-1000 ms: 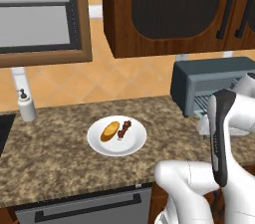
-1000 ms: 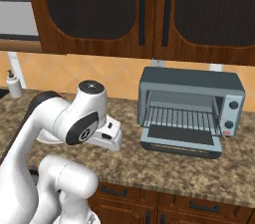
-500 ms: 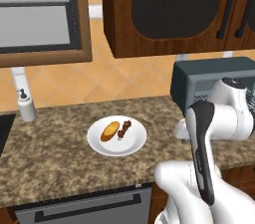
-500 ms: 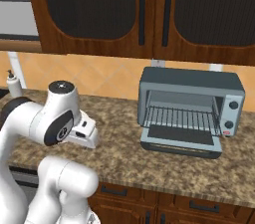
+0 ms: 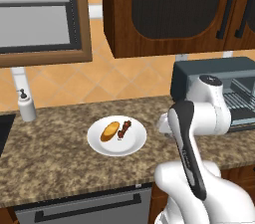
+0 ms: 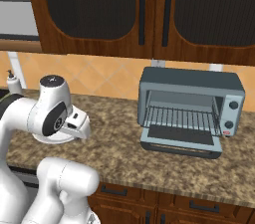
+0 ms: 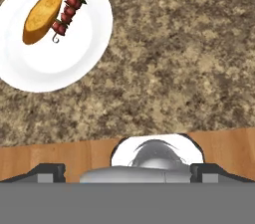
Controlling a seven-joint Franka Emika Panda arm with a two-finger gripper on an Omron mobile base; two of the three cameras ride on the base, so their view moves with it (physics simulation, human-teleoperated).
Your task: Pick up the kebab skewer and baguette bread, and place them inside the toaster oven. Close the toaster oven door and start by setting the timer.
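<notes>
A white plate [image 5: 117, 144] on the granite counter carries the golden baguette bread [image 5: 110, 131] and, right beside it, the dark red kebab skewer [image 5: 124, 129]. From the hand view, bread [image 7: 42, 16] and skewer [image 7: 68, 8] lie at the upper left. My gripper [image 7: 128, 172] hangs open and empty above bare counter, right of the plate and apart from it. The toaster oven [image 6: 191, 103] stands at the right with its door [image 6: 182, 144] dropped flat and the wire rack [image 6: 182, 116] showing. My hand [image 6: 77, 126] is well left of the oven.
A soap dispenser [image 5: 26, 106] stands at the back left of the counter. Dark wood wall cabinets [image 6: 149, 9] hang over the oven. The oven's knobs [image 6: 232, 106] are on its right side. The counter's front edge [image 7: 60, 141] runs just below my gripper in the hand view.
My arm has swung left across the counter, away from the oven and toward the plate. The gripper has stayed open. Plate, food and oven have not moved.
</notes>
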